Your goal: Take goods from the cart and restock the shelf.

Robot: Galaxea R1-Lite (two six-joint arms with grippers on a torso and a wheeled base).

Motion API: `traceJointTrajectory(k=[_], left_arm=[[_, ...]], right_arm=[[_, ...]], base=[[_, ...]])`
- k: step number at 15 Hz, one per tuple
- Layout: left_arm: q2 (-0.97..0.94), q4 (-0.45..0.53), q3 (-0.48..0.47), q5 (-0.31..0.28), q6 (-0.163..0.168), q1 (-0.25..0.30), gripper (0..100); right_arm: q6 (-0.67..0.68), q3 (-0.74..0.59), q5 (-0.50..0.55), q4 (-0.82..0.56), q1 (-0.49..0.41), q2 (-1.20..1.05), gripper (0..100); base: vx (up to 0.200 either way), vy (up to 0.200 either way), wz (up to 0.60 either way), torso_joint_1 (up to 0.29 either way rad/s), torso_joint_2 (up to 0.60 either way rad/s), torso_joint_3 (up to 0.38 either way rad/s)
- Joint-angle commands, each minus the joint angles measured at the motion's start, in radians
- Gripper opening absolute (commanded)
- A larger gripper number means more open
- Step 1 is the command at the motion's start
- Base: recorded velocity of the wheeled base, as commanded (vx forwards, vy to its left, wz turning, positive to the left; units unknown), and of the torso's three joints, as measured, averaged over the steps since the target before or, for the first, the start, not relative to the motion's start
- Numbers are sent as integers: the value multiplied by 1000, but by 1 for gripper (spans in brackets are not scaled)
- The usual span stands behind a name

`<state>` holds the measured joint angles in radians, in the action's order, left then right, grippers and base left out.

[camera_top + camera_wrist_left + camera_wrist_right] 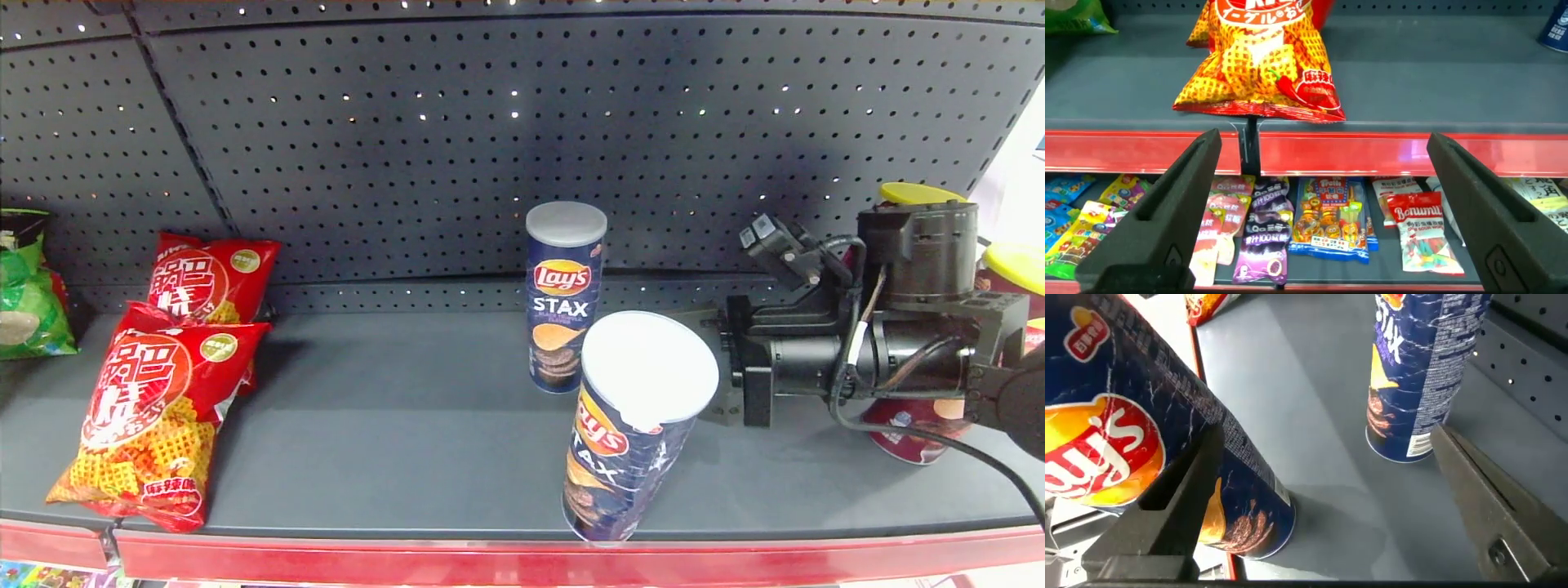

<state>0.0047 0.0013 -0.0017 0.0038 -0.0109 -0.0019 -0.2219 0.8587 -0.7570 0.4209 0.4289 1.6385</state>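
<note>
a lidded blue chip can (629,425) is seen tilted at the front edge of the shelf (392,425), beside the right gripper (1323,437), whose jaws are spread apart. a second lidded can (563,302) is stood upright behind it. the left gripper (1324,139) is held wide apart before the shelf's red lip.

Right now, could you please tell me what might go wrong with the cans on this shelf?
The front can leans, its base by the shelf's red lip; it could topple off. The right gripper, open beside it, could nudge it, or bump the back can.
</note>
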Motion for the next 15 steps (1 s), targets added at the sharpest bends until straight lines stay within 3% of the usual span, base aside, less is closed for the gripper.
traceJointTrajectory(k=[1,9,15], left_arm=[[1,0,0,1,-1,0,100],[1,0,0,1,0,0,100],[1,0,0,1,-1,0,100]], right_arm=[[3,10,4,1,-6,3,100],[46,240,81,-2,-78,40,100],[72,393,90,-2,-75,-9,100]], base=[[0,0,0,0,0,0],[0,0,0,0,0,0],[0,0,0,0,0,0]])
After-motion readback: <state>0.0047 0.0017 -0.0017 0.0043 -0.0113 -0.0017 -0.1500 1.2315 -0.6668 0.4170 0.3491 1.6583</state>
